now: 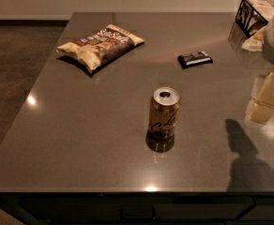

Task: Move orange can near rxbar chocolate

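The orange can (pixel 164 112) stands upright near the middle of the dark table (pixel 80 139), with its silver top open. The rxbar chocolate (pixel 194 59), a small flat black bar, lies flat behind the can and a little to its right, well apart from it. My gripper (pixel 267 100), cream-coloured, is at the right edge of the view, above the table. It is to the right of the can, apart from it, and holds nothing that I can see. Its shadow falls on the table at the front right.
A tan-and-brown chip bag (pixel 101 46) lies at the back left of the table. A black wire basket (pixel 250 14) with pale paper in it stands at the back right corner. The table's front edge runs along the bottom; floor lies to the left.
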Available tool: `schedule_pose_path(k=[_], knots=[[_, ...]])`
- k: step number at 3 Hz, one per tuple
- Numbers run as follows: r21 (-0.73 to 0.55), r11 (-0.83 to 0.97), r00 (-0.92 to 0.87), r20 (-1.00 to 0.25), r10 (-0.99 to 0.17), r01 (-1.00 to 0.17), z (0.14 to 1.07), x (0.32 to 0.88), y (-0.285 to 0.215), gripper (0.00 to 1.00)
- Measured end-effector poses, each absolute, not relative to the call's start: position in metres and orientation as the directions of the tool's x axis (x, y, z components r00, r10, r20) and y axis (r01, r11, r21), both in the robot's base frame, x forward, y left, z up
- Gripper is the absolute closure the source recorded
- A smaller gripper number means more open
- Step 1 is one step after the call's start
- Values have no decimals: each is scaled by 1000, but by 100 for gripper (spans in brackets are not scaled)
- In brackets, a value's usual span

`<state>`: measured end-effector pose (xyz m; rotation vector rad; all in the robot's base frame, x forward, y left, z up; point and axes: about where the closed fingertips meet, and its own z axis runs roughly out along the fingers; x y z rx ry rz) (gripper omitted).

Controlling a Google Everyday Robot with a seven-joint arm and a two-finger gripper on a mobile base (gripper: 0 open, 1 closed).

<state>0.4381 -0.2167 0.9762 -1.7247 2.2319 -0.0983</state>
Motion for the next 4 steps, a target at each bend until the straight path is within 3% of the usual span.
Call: schedule_pose_path(k=[2,4], knots=[[-240,279,-215,-259,-941,-930,970,436,-209,0],[-149,326,-241,-409,-880,-934,935,435,-162,0]])
